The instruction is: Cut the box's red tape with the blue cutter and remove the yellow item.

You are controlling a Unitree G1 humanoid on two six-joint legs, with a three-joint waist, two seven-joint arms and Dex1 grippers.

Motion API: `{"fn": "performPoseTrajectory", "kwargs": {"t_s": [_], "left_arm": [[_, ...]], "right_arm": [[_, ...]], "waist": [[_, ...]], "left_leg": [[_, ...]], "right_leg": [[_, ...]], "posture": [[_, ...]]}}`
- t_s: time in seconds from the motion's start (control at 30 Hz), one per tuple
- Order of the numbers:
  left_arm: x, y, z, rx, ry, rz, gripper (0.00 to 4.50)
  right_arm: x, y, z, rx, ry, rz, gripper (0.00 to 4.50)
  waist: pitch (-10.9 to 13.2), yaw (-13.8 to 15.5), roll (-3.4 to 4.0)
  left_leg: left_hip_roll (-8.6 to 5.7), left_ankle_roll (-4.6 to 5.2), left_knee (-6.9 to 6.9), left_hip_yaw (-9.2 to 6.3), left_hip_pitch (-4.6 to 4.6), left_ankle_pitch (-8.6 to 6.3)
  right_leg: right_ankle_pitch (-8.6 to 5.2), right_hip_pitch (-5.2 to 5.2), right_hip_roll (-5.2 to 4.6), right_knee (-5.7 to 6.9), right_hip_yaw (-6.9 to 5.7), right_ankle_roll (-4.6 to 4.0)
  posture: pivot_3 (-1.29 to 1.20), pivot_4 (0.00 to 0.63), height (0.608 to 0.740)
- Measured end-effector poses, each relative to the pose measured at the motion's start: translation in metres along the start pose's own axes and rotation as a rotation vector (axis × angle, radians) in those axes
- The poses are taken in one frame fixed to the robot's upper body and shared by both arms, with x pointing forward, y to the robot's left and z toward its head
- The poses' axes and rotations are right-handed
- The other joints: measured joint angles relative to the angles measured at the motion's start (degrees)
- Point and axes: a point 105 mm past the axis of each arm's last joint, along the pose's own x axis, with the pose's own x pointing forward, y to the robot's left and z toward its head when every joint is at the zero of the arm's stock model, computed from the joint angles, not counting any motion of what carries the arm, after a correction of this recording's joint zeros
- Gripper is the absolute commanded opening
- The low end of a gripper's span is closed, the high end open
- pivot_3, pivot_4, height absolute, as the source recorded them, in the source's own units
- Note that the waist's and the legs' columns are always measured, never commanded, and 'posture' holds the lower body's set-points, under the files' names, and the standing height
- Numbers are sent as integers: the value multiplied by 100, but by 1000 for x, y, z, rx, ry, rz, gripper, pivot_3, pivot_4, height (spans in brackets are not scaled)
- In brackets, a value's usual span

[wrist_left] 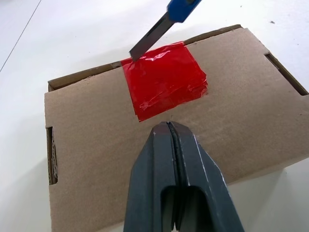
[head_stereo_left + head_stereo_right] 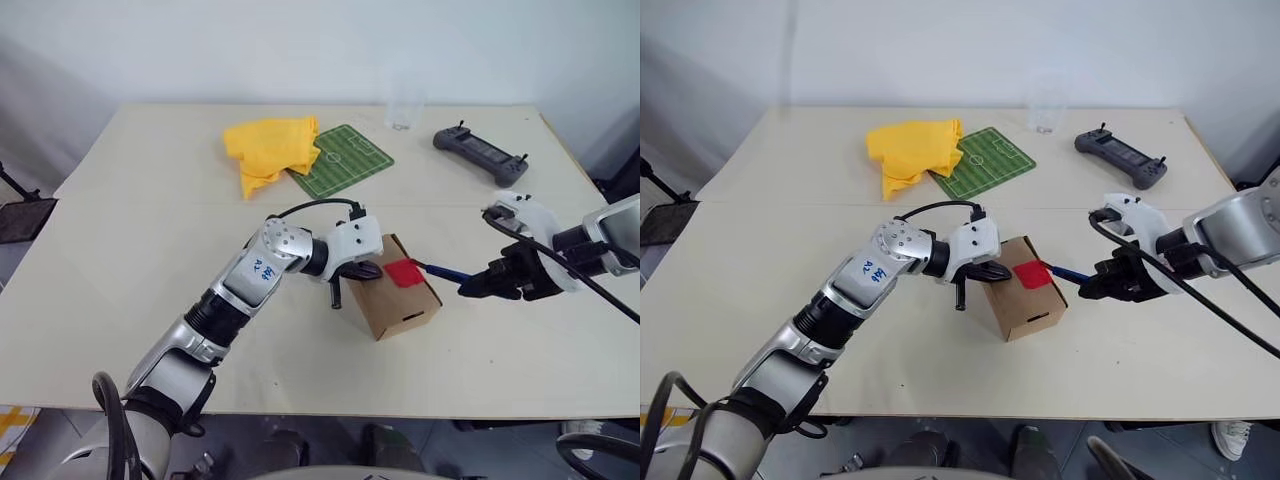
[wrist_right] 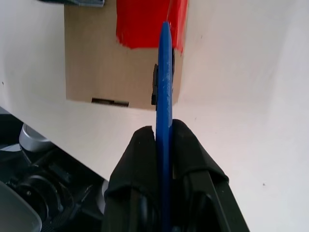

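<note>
The box (image 2: 394,286) was seen lying near the middle of the table (image 2: 120,240), its lid closed and the red tape (image 2: 404,272) stuck across the lid's edge. The left gripper (image 1: 169,126), fingers pressed together with nothing between them, was set against the lid just beside the tape. The blue cutter (image 3: 164,82) was clamped in the right gripper (image 3: 164,130), its blade tip (image 1: 140,47) placed at the tape's edge. A yellow cloth (image 2: 268,148) was left well behind.

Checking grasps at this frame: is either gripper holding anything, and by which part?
The right gripper pinches the blue cutter at its rear end, blade toward the red tape. The left gripper is shut and holds nothing.
</note>
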Motion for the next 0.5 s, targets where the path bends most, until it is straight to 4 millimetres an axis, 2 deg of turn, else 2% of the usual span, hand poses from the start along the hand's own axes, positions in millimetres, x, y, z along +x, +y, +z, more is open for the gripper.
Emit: {"fn": "performPoseTrajectory", "kwargs": {"t_s": [0.17, 0.5], "left_arm": [[0, 0, -1, -2, 0, 5, 0], [-2, -2, -1, -4, -6, 17, 0]], "right_arm": [[6, -6, -5, 20, 17, -23, 100], [5, -6, -8, 25, 33, -21, 100]], "waist": [[-11, -2, -3], [-12, -7, -3]], "left_leg": [[1, 5, 0, 19, 4, -2], [6, 8, 0, 29, 1, -5]], "right_leg": [[6, -5, 8, -2, 67, 11], [7, -13, 17, -5, 76, 13]], "posture": [[0, 150, 740], [0, 150, 740]]}}
